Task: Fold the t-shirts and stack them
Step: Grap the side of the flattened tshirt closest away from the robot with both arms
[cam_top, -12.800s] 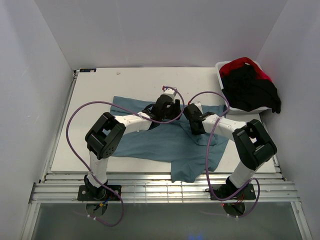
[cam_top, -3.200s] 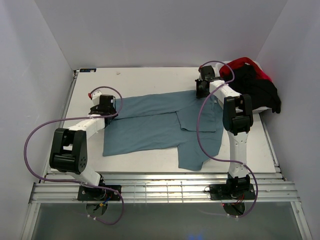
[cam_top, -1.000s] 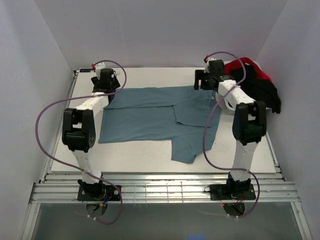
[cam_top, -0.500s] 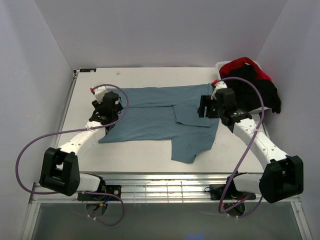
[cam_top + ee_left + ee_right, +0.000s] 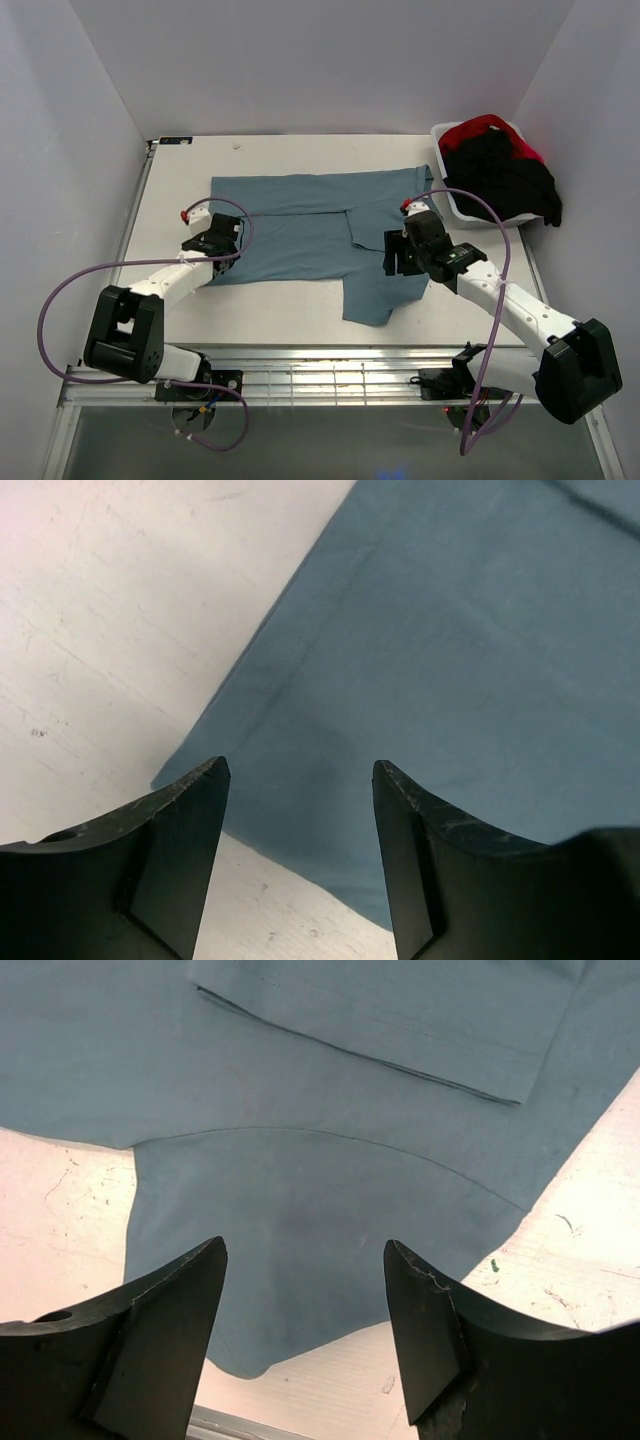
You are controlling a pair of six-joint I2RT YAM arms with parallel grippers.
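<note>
- The white tabletop fills most of my overhead view, with both arm bases at its near edge.
- A dusty teal-blue t-shirt lies spread flat across the middle of the tabletop. One sleeve is folded in over the body, and the other sleeve points toward the near edge.
- A white tub sits at the far right corner of the tabletop, just beside the teal shirt. A black t-shirt is heaped in it and spills over its right rim, with a red t-shirt at the back of it.
- My right end effector is over the near sleeve. Its wrist camera shows the fingers spread wide, released, with nothing between them.
- My left end effector is at the shirt's left edge. Its wrist camera shows the fingers apart and released, above the near-left corner of the cloth. I cannot tell whether they touch the fabric.
</note>
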